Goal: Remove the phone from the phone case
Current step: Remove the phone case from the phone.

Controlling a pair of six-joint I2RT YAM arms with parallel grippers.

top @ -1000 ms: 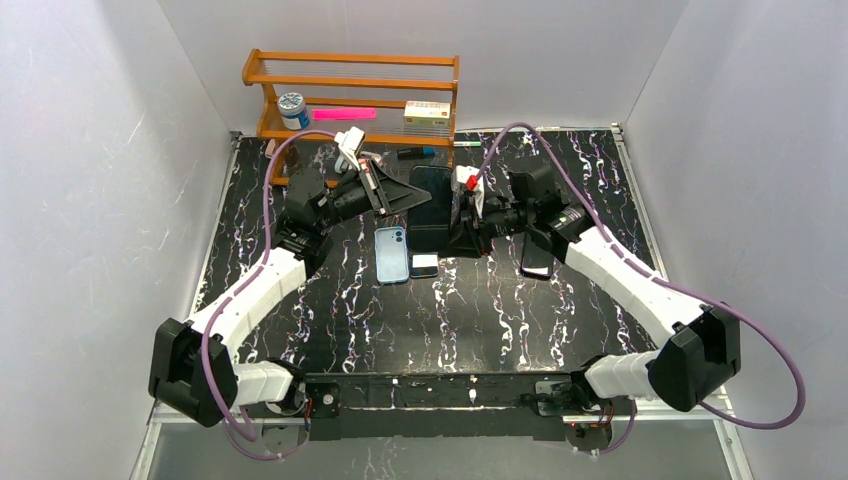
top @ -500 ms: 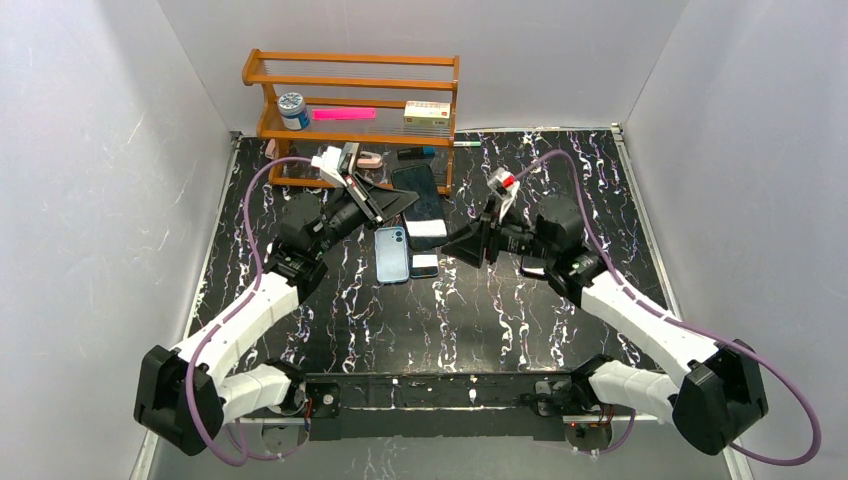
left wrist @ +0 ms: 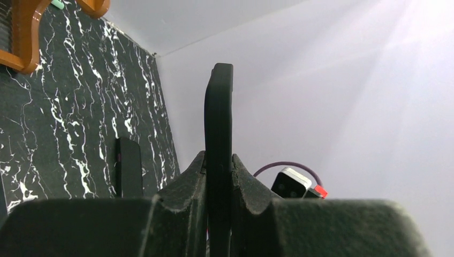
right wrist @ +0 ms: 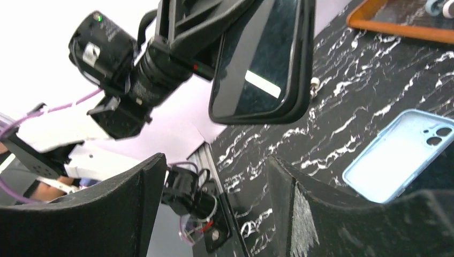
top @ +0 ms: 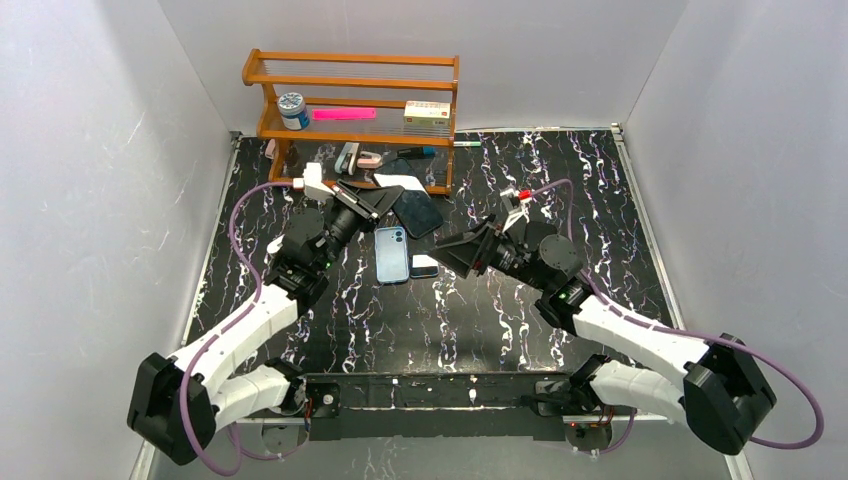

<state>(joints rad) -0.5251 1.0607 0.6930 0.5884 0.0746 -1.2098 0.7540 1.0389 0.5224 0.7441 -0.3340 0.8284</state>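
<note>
A black phone (top: 418,211) with a thick black rim, the phone case, round its dark screen hangs above the table in front of the rack. My left gripper (top: 392,203) is shut on its edge. In the left wrist view the phone (left wrist: 219,107) stands edge-on between the left gripper's (left wrist: 218,160) closed jaws. The right wrist view shows the phone's screen (right wrist: 262,59) above, with the left gripper (right wrist: 214,27) clamped on it. My right gripper (top: 442,249) is open and empty, apart from the phone, to its near right; its jaws (right wrist: 214,160) stand wide with nothing held between them.
A light blue phone case (top: 392,253) lies open side up on the marble table (top: 600,180), also seen as the blue case (right wrist: 399,155). A small white and black object (top: 424,266) lies beside it. A wooden rack (top: 350,100) with a jar (top: 293,108) stands at the back. A flat black item (left wrist: 128,166) lies on the table.
My right gripper let go of the phone, opened and drew back toward the near right. My left gripper carried the phone left and lower, tilting it.
</note>
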